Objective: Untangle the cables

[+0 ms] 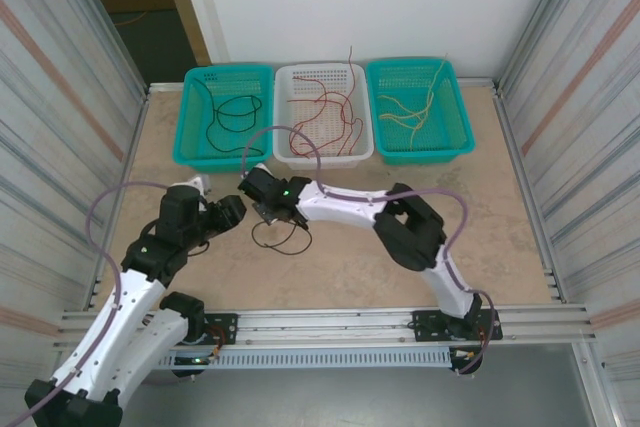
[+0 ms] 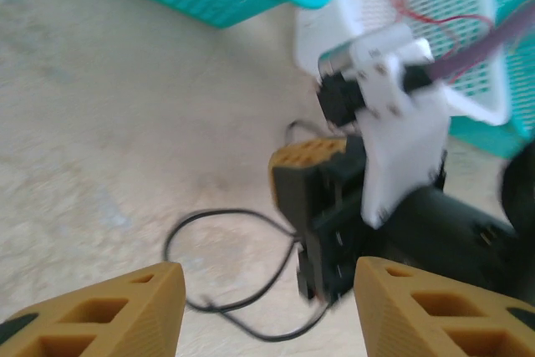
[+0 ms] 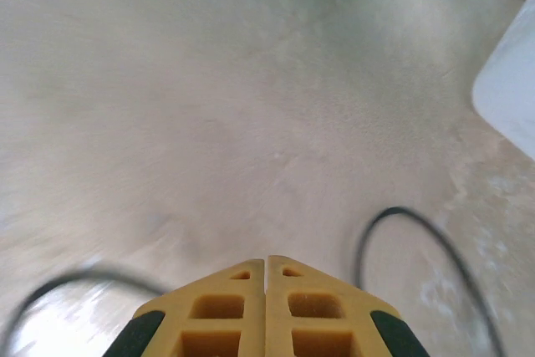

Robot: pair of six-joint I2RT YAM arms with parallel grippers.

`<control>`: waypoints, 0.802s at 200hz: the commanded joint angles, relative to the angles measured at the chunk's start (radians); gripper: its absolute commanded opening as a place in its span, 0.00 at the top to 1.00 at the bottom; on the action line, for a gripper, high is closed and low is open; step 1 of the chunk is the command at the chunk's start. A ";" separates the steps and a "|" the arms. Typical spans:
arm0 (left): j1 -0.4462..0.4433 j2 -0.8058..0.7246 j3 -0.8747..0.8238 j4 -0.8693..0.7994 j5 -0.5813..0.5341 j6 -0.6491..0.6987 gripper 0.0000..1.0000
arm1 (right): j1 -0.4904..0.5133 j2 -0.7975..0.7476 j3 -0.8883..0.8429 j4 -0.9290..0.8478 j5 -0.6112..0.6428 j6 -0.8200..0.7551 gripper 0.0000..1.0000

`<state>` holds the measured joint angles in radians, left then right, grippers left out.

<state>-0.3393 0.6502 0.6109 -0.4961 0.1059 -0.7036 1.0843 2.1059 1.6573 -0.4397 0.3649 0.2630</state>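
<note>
Hanging closed, right claw (image 3: 266, 262) over black cable (image 3: 415, 221)

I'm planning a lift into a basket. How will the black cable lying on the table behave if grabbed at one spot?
Probably floppy: the black cable lies in loose curves on the table, so it should droop and trail from a single grip. Likely light, being so thin. Pushed, it would probably bend or slide rather than roll.
</note>
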 commanded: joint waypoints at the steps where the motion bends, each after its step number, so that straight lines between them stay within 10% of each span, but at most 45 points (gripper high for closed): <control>1: 0.007 -0.031 -0.016 0.152 0.113 0.015 0.40 | -0.004 -0.227 -0.058 0.060 -0.057 0.084 1.00; 77: -0.030 -0.011 -0.037 0.451 0.331 0.040 0.30 | -0.185 -0.620 -0.340 0.311 -0.539 0.438 1.00; 160: -0.144 0.150 -0.011 0.442 0.243 0.047 0.33 | -0.195 -0.725 -0.336 0.332 -0.592 0.437 1.00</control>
<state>-0.4629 0.7948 0.5720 -0.0986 0.3656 -0.6674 0.8860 1.4189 1.3170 -0.1410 -0.1898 0.6777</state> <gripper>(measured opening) 0.680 0.060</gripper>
